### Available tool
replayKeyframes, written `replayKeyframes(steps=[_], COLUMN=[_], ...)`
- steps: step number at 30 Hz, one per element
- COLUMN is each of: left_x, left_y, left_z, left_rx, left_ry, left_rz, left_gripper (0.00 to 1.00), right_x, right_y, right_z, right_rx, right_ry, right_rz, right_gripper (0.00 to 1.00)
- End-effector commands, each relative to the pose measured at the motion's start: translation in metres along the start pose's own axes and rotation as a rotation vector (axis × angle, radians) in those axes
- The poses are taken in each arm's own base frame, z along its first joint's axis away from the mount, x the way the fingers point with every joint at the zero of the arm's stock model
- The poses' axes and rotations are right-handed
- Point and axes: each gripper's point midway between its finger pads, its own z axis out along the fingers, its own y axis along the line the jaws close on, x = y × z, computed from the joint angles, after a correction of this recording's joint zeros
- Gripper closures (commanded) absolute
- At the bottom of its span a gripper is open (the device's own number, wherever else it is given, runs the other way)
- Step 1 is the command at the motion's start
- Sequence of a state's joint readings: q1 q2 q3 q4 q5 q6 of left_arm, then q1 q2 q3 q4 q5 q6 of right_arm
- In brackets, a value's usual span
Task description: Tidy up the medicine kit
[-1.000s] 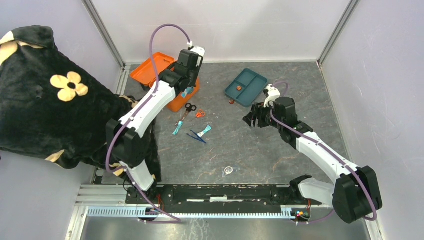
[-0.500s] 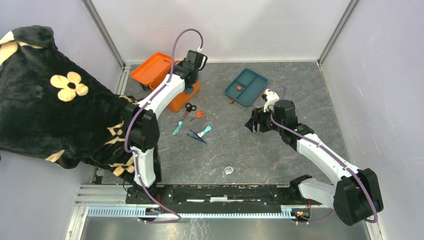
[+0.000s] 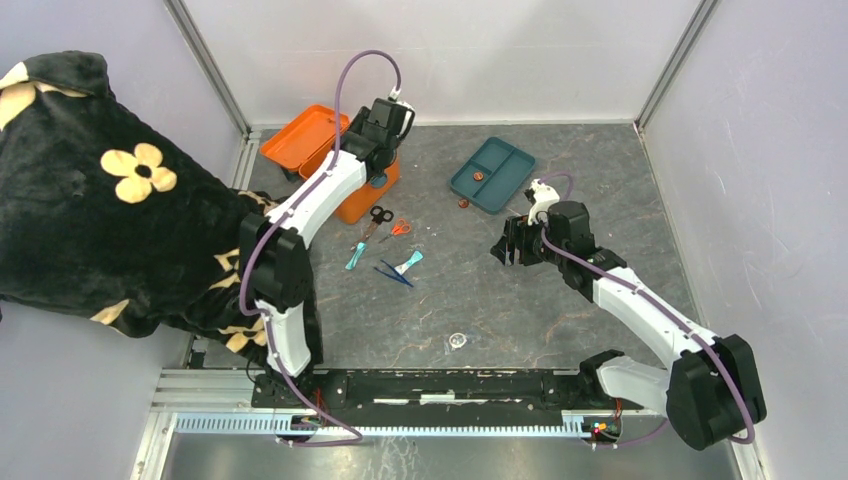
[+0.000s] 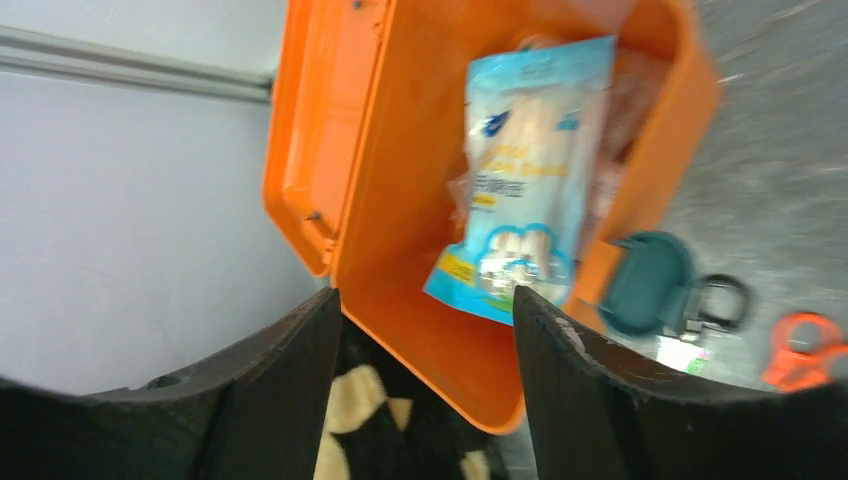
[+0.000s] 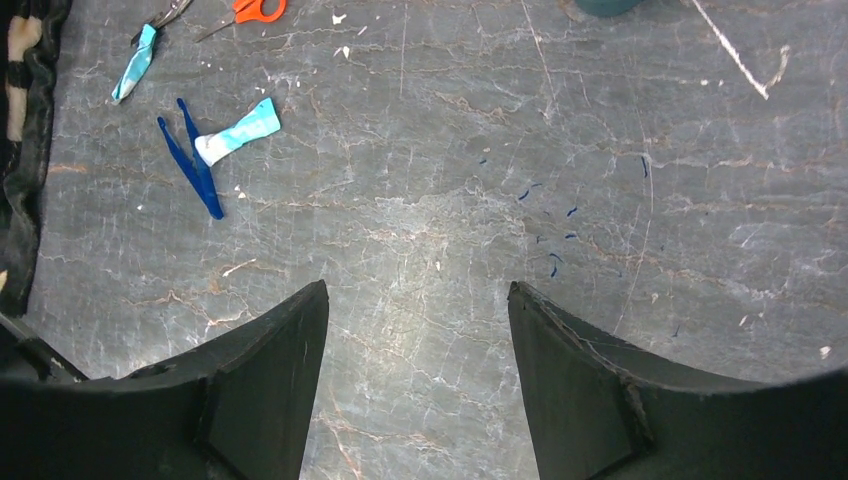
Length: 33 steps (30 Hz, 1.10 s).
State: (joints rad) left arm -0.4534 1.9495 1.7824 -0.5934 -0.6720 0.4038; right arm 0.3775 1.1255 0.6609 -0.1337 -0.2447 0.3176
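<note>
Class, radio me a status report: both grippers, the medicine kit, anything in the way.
Left gripper open over medicine kit; lid open, packet inside. Right gripper open, empty. Orange scissors, tweezers loose on table; nothing blocking kit.

Blue-and-white packet (image 4: pixel 530 170) lying in the medicine kit (image 4: pixel 400 150) is showing printed lines, all too blurred for reading.
</note>
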Motion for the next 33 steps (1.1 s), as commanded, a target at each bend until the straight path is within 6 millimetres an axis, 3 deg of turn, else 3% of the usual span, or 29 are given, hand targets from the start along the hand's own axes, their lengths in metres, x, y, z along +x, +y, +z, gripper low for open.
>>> replayKeyframes(steps=[1, 3, 6, 13, 21, 27, 33], left_x=[-0.036, -0.041, -0.034, 0.024, 0.062, 0.072, 0.080], left_y=[-0.007, -0.029, -0.058, -0.109, -0.112, -0.123, -0.137], left_z=[-0.074, -0.097, -0.126, -0.150, -0.159, -0.155, -0.146], left_rx=[0.188, 0.371, 0.570, 0.775, 0.770, 0.792, 0.813], left_ry=[-0.169, -0.215, -0.243, -0.159, -0.125, -0.096, -0.049], left_rz=[-0.357, -0.475, -0.585, -0.639, -0.584, -0.535, -0.492], left_gripper=[0.27, 0.25, 0.22, 0.20, 0.18, 0.18, 0.18], right_x=[-0.006, -0.005, -0.006, -0.025, -0.031, -0.032, -0.031], right_y=[-0.007, -0.011, -0.025, -0.053, -0.062, -0.070, -0.060], right_z=[0.006, 0.007, 0.005, 0.004, 0.024, 0.034, 0.042], right_rx=[0.041, 0.065, 0.144, 0.312, 0.357, 0.383, 0.309], right_ry=[-0.044, -0.041, -0.048, -0.134, -0.164, -0.151, -0.083], right_rz=[0.071, 0.080, 0.079, 0.121, 0.262, 0.297, 0.247], right_gripper=[0.28, 0.28, 0.28, 0.28, 0.28, 0.28, 0.28])
